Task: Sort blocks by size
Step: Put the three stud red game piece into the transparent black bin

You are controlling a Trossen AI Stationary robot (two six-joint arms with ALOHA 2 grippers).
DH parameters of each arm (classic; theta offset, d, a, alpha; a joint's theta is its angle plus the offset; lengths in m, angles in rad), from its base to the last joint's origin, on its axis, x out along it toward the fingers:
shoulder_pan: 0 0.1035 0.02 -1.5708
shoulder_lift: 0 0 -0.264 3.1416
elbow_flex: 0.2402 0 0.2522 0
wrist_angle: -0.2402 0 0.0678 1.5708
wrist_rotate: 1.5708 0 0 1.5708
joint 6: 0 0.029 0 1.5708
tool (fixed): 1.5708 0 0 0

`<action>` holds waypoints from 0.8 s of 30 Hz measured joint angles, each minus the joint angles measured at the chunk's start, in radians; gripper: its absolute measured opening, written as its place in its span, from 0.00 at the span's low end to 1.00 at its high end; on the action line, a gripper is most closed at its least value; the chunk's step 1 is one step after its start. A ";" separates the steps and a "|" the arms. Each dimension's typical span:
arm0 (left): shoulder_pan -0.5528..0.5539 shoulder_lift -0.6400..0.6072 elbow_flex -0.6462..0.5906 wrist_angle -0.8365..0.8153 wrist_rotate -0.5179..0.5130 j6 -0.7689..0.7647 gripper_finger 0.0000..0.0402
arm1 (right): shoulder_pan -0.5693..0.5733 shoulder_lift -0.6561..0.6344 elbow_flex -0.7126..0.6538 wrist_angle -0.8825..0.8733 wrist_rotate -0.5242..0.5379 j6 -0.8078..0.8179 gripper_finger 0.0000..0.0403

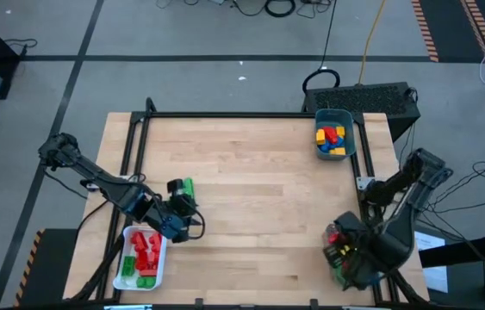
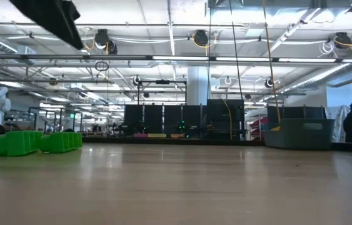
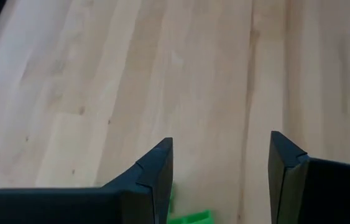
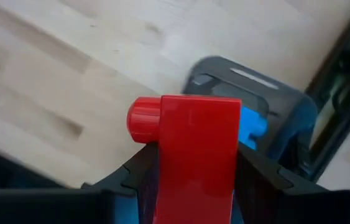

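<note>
Red studded plastic brick (image 4: 193,149) clamped in the right gripper (image 4: 190,180)

Glossy, one round stud showing sideways. Left gripper (image 3: 221,177), fingers apart, hovers above green plastic bricks (image 1: 187,186).

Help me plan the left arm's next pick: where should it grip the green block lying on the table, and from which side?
Take the green block across its short width, near mid-length, coming from straight above. It lies low on the table and looks longer than wide in the high view, so its long sides probably suit the fingers best. The left gripper is open close by.
</note>
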 joint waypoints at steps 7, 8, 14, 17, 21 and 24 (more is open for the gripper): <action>0.005 0.000 -0.001 -0.072 -0.003 -0.027 0.33 | 0.062 0.005 -0.152 0.068 -0.083 0.150 0.38; 0.006 0.000 -0.001 -0.087 0.004 -0.027 0.33 | 0.061 0.006 -0.173 0.096 -0.079 0.148 0.39; 0.020 0.006 -0.001 -0.117 0.019 -0.027 0.33 | 0.060 0.006 -0.280 0.201 -0.077 0.097 0.46; 0.020 0.006 -0.001 -0.116 0.020 -0.026 0.33 | 0.060 0.006 -0.318 0.224 -0.080 0.095 0.51; 0.020 0.006 -0.001 -0.145 0.023 -0.020 0.33 | 0.060 0.006 -0.330 0.226 -0.081 0.117 0.56; 0.020 0.006 -0.001 -0.186 0.019 -0.026 0.33 | 0.060 0.006 -0.330 0.214 -0.082 0.131 0.58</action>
